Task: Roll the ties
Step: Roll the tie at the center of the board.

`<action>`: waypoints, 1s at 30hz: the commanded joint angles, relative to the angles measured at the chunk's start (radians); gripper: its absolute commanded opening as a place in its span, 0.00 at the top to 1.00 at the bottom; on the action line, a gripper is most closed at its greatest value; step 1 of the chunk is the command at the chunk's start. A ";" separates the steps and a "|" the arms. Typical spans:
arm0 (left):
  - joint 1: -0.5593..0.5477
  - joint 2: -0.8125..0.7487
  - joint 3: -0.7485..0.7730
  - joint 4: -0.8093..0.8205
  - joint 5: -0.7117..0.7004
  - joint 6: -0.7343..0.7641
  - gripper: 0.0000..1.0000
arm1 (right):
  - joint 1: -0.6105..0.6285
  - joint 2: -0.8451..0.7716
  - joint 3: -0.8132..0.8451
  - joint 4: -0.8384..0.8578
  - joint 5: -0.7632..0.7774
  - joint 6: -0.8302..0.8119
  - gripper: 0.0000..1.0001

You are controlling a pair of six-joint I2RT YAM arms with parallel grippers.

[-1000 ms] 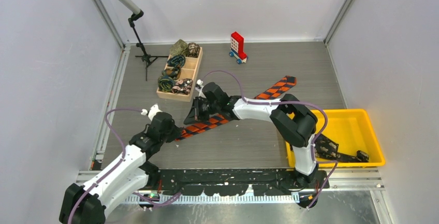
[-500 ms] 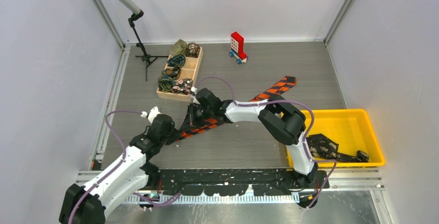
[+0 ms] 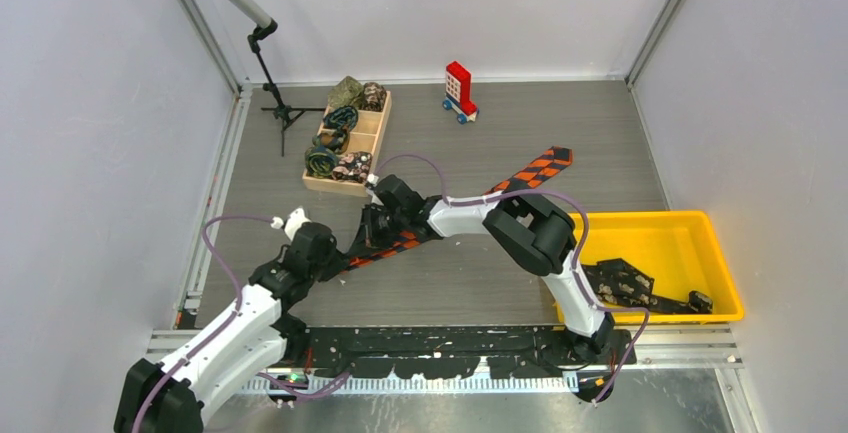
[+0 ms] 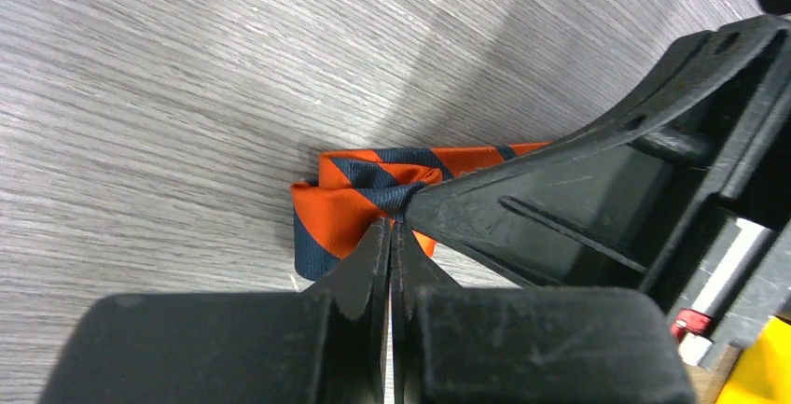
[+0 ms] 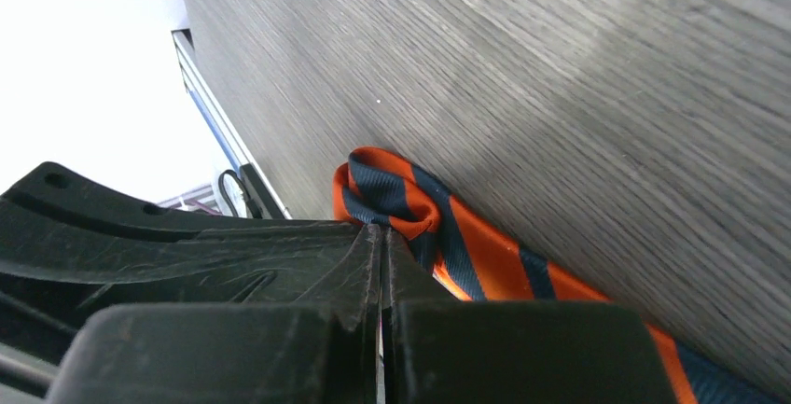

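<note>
- Orange-and-black checked cloth is being worked near the middle of the grey table (image 3: 500,273). The checked tie (image 3: 535,168) is lying flat on a slant, with its broad end pointing far right and its narrow end reaching near left, where both arms are meeting.
- The first turn of the roll is being judged as the step in hand (in both wrist views the near-left end is folded back on itself into a small, loose curl).
- The left gripper (image 4: 390,231) is being held with its fingers together, tips touching the curl. The right gripper (image 5: 382,236) is likewise being held with fingers pressed together at the same fold. Whether cloth is being nipped between either pair cannot be told.
- The next move is being judged to call for the curl being kept tight and square while it is turned over toward the far-right end, so that the roll is not skewed off the tie's line.
- Rolled ties (image 3: 322,160) are sitting in the wooden tray (image 3: 366,143) at far left, and dark ties (image 3: 625,283) are lying in the yellow bin (image 3: 680,248) at near right, so more rolling is being judged as left.
- No brand, label or writing is being made out anywhere. Only a grid of pale squares is being shown on the red-and-white toy block (image 3: 459,88) at the far edge.
</note>
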 commanded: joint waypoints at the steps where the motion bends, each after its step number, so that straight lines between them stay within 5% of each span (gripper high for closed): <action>1: 0.003 -0.035 0.015 -0.027 -0.024 -0.009 1.00 | 0.006 0.017 0.035 0.018 -0.012 -0.011 1.00; 15: 0.005 0.009 0.043 -0.064 -0.136 0.007 0.99 | 0.006 0.024 0.015 0.025 -0.015 -0.017 1.00; 30: 0.005 0.071 0.016 -0.100 -0.083 -0.047 1.00 | 0.004 0.023 0.041 0.015 -0.024 -0.023 1.00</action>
